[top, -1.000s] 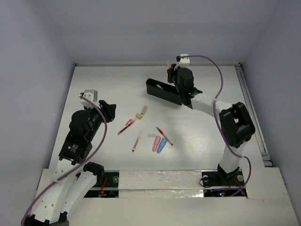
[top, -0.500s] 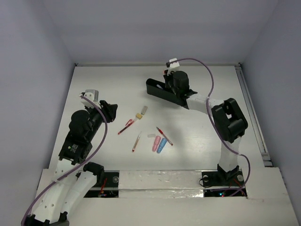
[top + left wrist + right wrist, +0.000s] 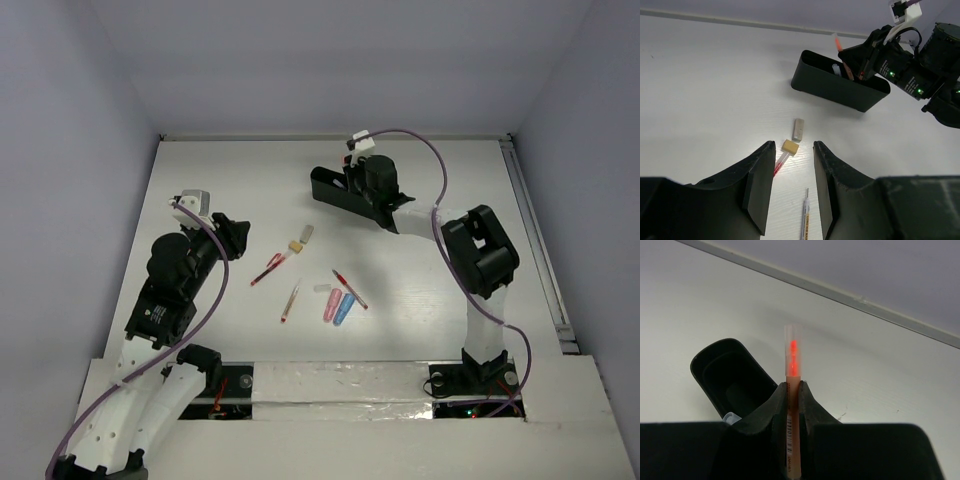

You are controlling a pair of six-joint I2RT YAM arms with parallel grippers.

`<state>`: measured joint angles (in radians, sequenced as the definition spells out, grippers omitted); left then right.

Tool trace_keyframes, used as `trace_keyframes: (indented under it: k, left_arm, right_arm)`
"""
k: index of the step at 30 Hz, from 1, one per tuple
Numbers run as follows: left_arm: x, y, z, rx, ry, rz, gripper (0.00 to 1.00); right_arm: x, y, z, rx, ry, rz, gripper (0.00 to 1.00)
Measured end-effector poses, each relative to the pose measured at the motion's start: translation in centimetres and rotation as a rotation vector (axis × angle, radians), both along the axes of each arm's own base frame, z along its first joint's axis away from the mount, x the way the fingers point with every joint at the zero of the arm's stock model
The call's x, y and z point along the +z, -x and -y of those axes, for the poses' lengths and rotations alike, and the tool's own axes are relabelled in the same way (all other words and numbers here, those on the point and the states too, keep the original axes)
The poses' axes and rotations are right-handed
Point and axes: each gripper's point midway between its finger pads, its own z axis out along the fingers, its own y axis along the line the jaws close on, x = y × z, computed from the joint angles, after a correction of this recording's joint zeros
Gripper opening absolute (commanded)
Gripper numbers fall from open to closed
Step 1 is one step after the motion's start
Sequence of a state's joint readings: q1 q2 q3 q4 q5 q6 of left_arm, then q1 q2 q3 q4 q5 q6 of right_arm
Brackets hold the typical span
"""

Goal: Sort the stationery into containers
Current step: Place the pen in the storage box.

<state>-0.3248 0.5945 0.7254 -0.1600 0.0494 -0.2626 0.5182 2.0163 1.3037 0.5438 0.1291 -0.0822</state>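
Right gripper (image 3: pixel 792 388) clamps a red pen (image 3: pixel 792 352), seemingly over the black tray (image 3: pixel 710 365); left gripper (image 3: pixel 794 167) hangs released

Overhead view from behind; low forward-facing wrist views, all three seemingly sharing the black tray (image 3: pixel 840 92)

Right pincer (image 3: pixel 792 389) carried orange pen (image 3: pixel 792 354) leftward, now above black tray (image 3: pixel 709 364); right elbow swung left too.
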Motion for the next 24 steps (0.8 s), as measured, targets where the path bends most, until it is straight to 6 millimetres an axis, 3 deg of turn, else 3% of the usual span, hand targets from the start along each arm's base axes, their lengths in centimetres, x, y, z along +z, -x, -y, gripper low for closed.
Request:
trace_keyframes:
  k: [5,10,15,18,24]
  left_arm:
    - [0.0,0.0,-0.1,0.002,0.001,0.000,0.33]
    - [0.0,-0.1,-0.2,0.005,0.001,0.001,0.33]
    - [0.1,-0.1,-0.2,0.007,0.002,0.003,0.33]
    - [0.1,-0.1,-0.2,0.005,0.003,0.004,0.33]
    - [0.1,0.0,-0.1,0.002,0.003,0.005,0.33]
  right_arm:
    - [0.5,-0.1,-0.2,0.006,-0.015,0.018,0.08]
    - [0.0,0.2,-0.1,0.006,-0.023,0.023,0.23]
    - [-0.5,0.4,0.0,0.008,-0.020,0.014,0.29]
    - [-0.1,0.6,0.1,0.008,-0.027,0.020,0.34]
    - [1.5,1.5,0.4,0.012,-0.056,0.031,0.35]
